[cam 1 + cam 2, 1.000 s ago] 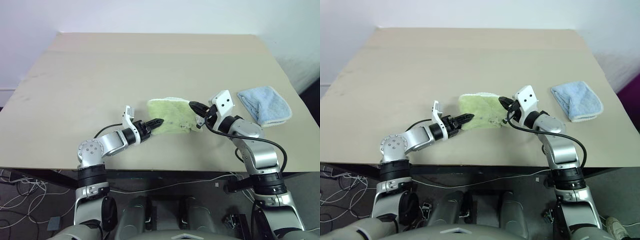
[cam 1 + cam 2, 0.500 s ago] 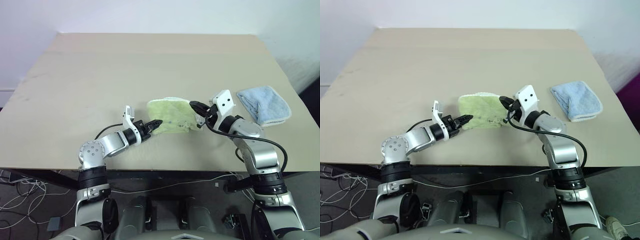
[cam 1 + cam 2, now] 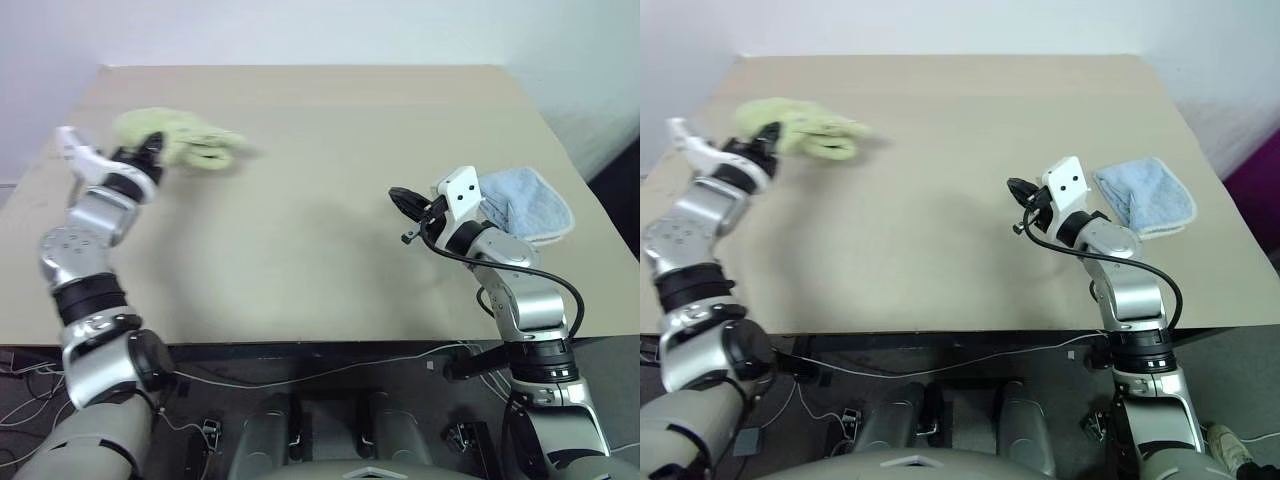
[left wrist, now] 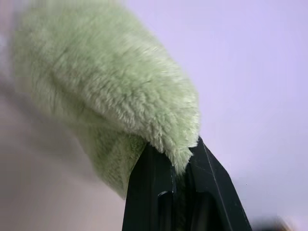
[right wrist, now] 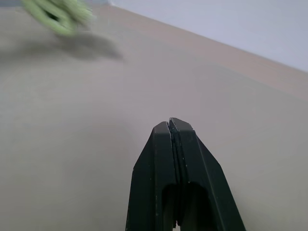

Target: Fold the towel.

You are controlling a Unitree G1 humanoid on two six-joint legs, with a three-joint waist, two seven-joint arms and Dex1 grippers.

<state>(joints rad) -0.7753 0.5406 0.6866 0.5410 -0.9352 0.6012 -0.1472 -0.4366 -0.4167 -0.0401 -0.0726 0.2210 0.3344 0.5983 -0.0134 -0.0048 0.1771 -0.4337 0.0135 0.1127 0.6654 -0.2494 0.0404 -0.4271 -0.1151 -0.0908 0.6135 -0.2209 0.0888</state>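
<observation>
The light yellow-green towel (image 3: 178, 139) hangs bunched in the air over the table's far left part, blurred by motion. My left gripper (image 3: 152, 150) is shut on one end of it; in the left wrist view the fluffy towel (image 4: 106, 96) sits pinched between the black fingers (image 4: 154, 192). My right gripper (image 3: 397, 197) hovers over the right middle of the table, shut with nothing in it, well apart from the towel. The right wrist view has the towel (image 5: 57, 13) far off beyond the closed fingertips.
A smaller light blue towel (image 3: 524, 203) lies folded near the table's right edge, just behind my right wrist. The tan table (image 3: 300, 210) stretches between the two arms. A white wall stands behind the table's far edge.
My left gripper closed on the towel and swung it up and far to the left, off the table's middle. The right gripper let go of nothing visible and stayed put.
</observation>
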